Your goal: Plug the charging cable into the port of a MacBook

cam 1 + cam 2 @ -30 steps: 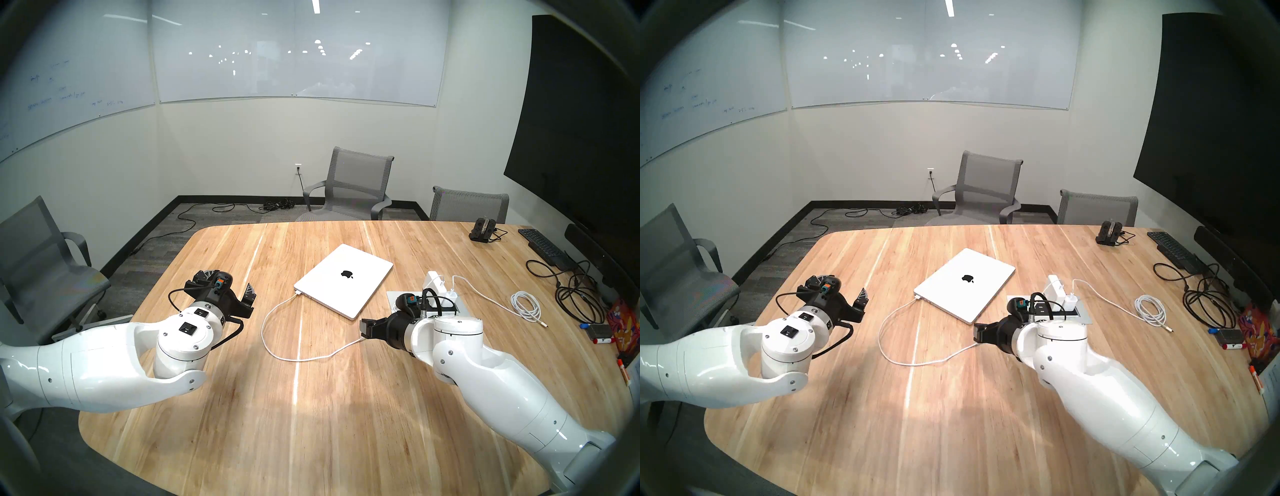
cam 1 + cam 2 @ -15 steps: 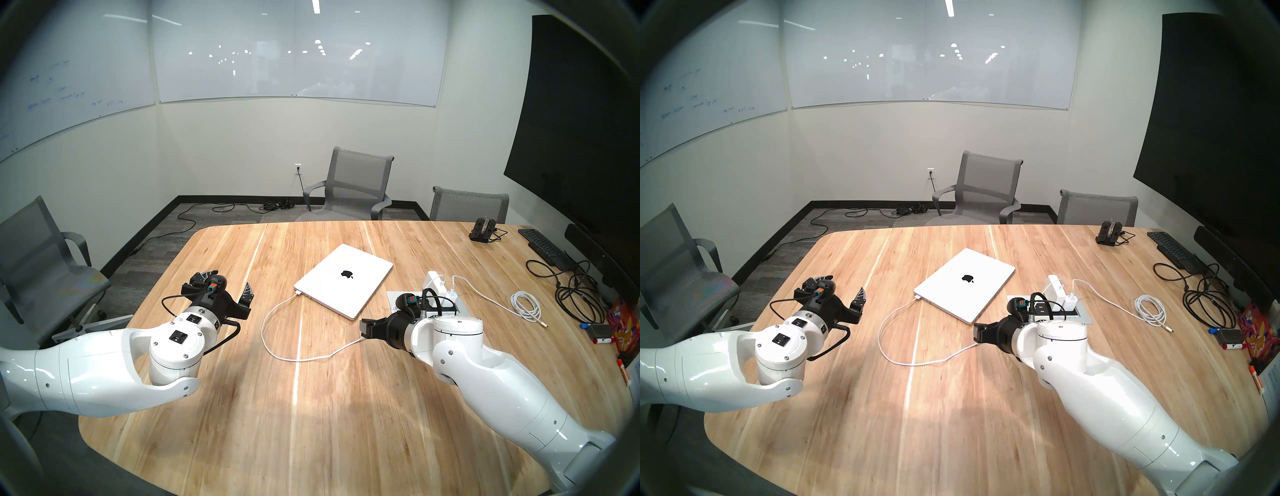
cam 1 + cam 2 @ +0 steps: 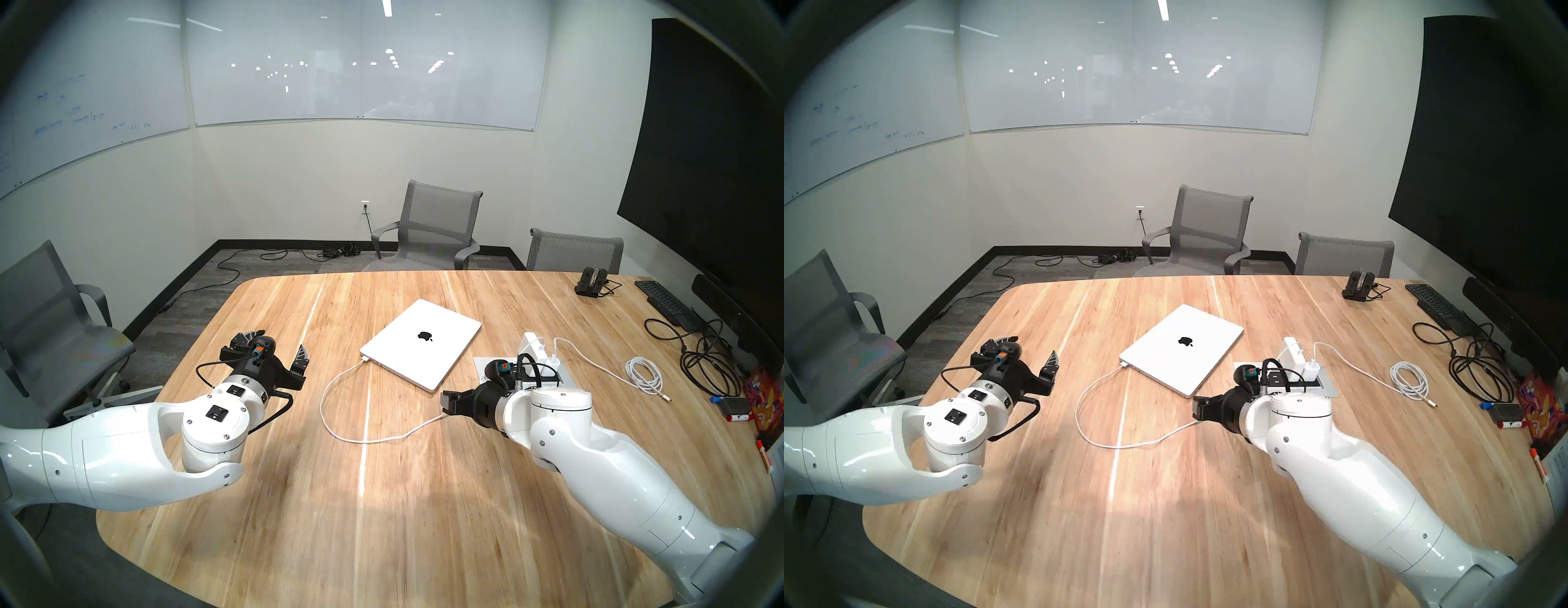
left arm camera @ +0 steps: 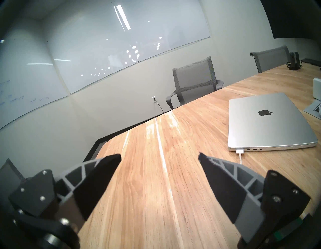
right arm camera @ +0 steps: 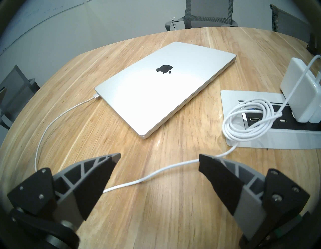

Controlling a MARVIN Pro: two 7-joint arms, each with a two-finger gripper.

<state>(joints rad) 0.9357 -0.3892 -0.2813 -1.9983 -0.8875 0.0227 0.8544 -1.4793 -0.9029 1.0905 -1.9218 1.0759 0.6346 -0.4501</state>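
The closed silver MacBook (image 3: 420,344) (image 5: 161,87) lies mid-table with a black apple logo on its lid. The white charging cable (image 3: 321,403) (image 5: 139,181) loops over the wood, and its flat plug (image 4: 240,151) (image 5: 96,95) sits in the port at the laptop's near-left corner. My left gripper (image 3: 278,339) (image 4: 159,154) is open and empty, hovering over bare wood to the left of the laptop. My right gripper (image 3: 445,403) (image 5: 159,155) is open just above the table by the laptop's near corner. The cord runs on the table under its fingers, ungripped.
A white charger brick (image 5: 298,90) stands in the table's outlet panel (image 5: 231,97), with a coiled stretch of white cord (image 5: 246,121) on it. Another coiled white cable (image 3: 645,375), black cables (image 3: 700,361) and a keyboard (image 3: 666,301) lie far right. Grey chairs ring the table.
My left arm has drawn back a little to the left and toward me, away from the laptop, its gripper still open. The right arm, cable and laptop have not moved.
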